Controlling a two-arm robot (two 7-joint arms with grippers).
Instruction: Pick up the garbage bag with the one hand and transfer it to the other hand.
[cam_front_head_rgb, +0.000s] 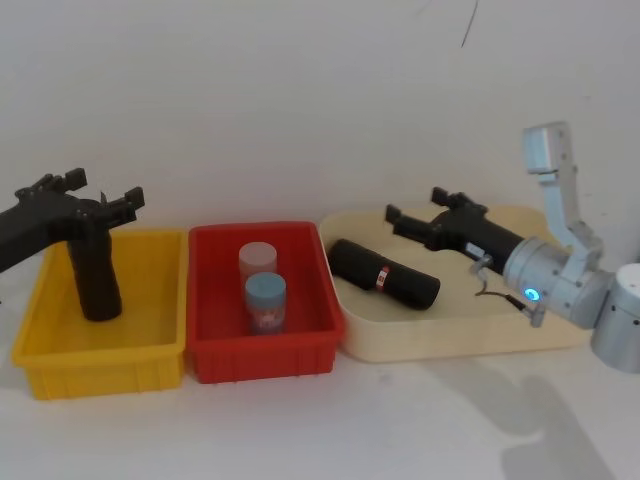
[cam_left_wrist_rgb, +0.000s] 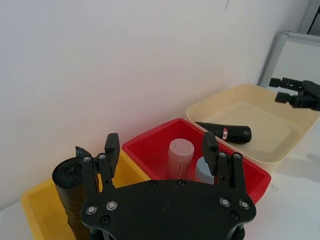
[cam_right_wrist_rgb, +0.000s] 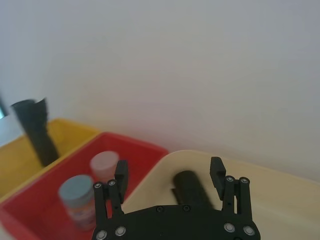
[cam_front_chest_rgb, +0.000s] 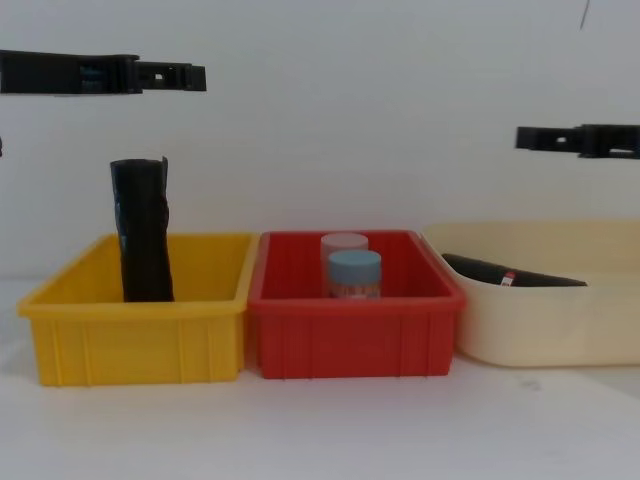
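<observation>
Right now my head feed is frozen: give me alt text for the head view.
A glossy black roll lies in the cream tray on the right, with the open right gripper hovering over the tray's back. In the middle, a red bin holds two containers; at left, the open left gripper hangs above a matte black roll upright in a yellow bin.

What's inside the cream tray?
A glossy black roll with a red-and-white band lies on its side; the open right gripper hovers above the tray. In the chest view the tray's wall hides the roll's underside.
</observation>
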